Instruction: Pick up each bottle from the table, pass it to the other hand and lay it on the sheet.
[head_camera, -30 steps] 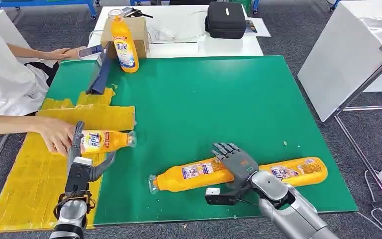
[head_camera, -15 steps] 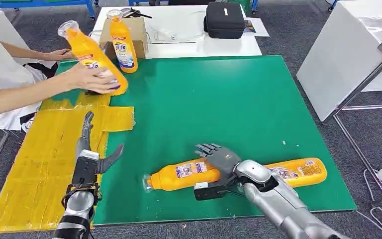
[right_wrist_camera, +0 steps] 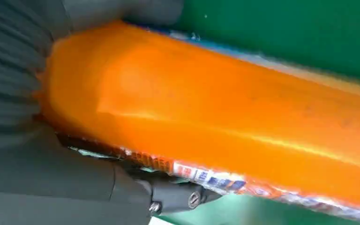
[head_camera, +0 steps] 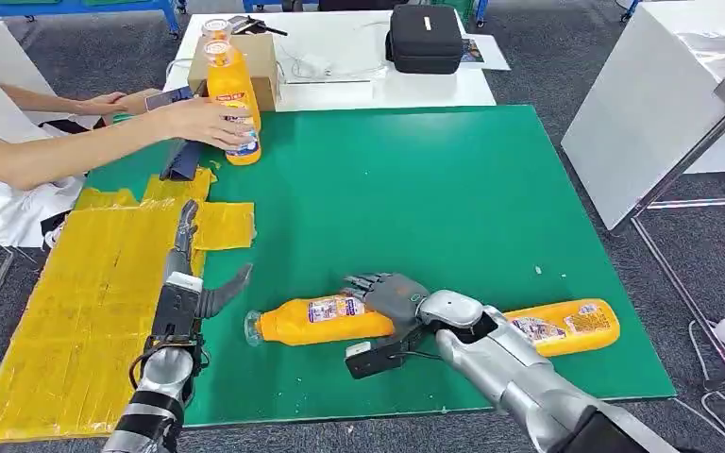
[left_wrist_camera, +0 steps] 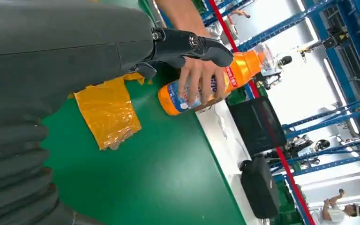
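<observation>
An orange bottle (head_camera: 316,321) lies on the green mat (head_camera: 415,189) near its front edge, cap pointing left. My right hand (head_camera: 392,297) grips its base end; in the right wrist view the orange bottle (right_wrist_camera: 243,122) sits between the thumb and fingers (right_wrist_camera: 178,199). A second orange bottle (head_camera: 566,326) lies just right of that arm. My left hand (head_camera: 193,274) hovers open at the edge of the yellow sheet (head_camera: 75,311), holding nothing. A person's hand (head_camera: 193,121) holds an upright bottle (head_camera: 231,104) at the mat's far left, also seen as the bottle (left_wrist_camera: 201,82) beyond my left hand (left_wrist_camera: 75,56).
Another upright bottle stands just behind the held one, in front of a cardboard box (head_camera: 262,61). A black case (head_camera: 427,38) rests on the white table (head_camera: 378,80) behind the mat. A dark flat object (head_camera: 181,156) lies at the mat's far left. A white table (head_camera: 661,113) stands to the right.
The person lifted the bottle off the yellow sheet and stood it at the mat's far left. My right hand moved left, taking the lying bottle along. My left hand edged forward, empty.
</observation>
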